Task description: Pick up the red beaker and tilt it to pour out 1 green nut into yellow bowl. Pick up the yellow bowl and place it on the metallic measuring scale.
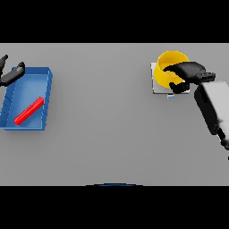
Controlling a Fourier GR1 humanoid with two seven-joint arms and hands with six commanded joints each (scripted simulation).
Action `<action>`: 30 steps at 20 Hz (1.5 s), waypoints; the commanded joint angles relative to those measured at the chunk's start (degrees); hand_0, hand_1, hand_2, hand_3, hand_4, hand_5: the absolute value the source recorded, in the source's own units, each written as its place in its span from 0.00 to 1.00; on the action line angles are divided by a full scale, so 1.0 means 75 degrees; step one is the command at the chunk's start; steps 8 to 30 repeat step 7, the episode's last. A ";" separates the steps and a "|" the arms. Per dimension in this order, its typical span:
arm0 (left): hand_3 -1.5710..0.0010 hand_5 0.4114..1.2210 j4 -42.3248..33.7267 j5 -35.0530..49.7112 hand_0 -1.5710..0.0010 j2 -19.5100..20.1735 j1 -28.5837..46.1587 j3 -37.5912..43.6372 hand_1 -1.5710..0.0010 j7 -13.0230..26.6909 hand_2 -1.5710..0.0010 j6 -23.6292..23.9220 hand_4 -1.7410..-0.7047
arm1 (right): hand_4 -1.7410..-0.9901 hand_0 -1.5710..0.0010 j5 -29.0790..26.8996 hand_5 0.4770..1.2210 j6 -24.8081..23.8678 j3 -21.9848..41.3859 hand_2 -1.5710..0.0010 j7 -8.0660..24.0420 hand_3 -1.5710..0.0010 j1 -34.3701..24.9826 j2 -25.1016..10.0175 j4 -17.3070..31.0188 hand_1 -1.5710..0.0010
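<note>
Already yellow bowl [169, 67] sits on metallic measuring scale [154, 85], far right of table [107, 134]. Right robot hand [188, 74] curled round bowl rim, steadying placement. Left robot hand [11, 75] idle, fingers relaxed, beside blue tray [44, 96] holding red beaker [29, 111] lying flat.

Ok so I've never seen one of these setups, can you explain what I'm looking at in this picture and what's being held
This is a view from a humanoid robot's head, looking down at a grey table. The white and grey limb coming in from the right is its right arm, ending in a dark right hand. That hand is curled round the side of a yellow bowl, which sits on a flat pale metallic scale. At the far left, the dark left hand shows at the corner of a blue tray, holding nothing. Inside the tray lies a long red object, at a slant. I cannot see whether anything is inside the bowl.
</note>
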 commanded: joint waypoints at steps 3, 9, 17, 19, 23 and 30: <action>1.00 0.42 -0.0128 -0.0007 1.00 -0.0017 -0.0015 -0.0034 1.00 0.0240 1.00 0.0035 0.87 | 0.43 0.90 0.0103 0.45 0.0086 0.0120 0.92 0.0008 0.93 -0.0019 -0.0016 -0.0010 0.90; 1.00 0.43 -0.0062 0.0022 1.00 0.0026 -0.0070 0.0002 1.00 0.0161 1.00 -0.0030 0.88 | 0.47 0.96 0.0064 0.41 0.0292 0.0099 0.97 0.0116 0.97 -0.0073 -0.0056 -0.0042 0.96; 1.00 0.43 -0.0062 0.0022 1.00 0.0026 -0.0070 0.0002 1.00 0.0161 1.00 -0.0030 0.88 | 0.47 0.96 0.0064 0.41 0.0292 0.0099 0.97 0.0116 0.97 -0.0073 -0.0056 -0.0042 0.96; 1.00 0.43 -0.0062 0.0022 1.00 0.0026 -0.0070 0.0002 1.00 0.0161 1.00 -0.0030 0.88 | 0.47 0.96 0.0064 0.41 0.0292 0.0099 0.97 0.0116 0.97 -0.0073 -0.0056 -0.0042 0.96; 1.00 0.43 -0.0062 0.0022 1.00 0.0026 -0.0070 0.0002 1.00 0.0161 1.00 -0.0030 0.88 | 0.47 0.96 0.0064 0.41 0.0292 0.0099 0.97 0.0116 0.97 -0.0073 -0.0056 -0.0042 0.96; 1.00 0.43 -0.0062 0.0022 1.00 0.0026 -0.0070 0.0002 1.00 0.0161 1.00 -0.0030 0.88 | 0.47 0.96 0.0064 0.41 0.0292 0.0099 0.97 0.0116 0.97 -0.0073 -0.0056 -0.0042 0.96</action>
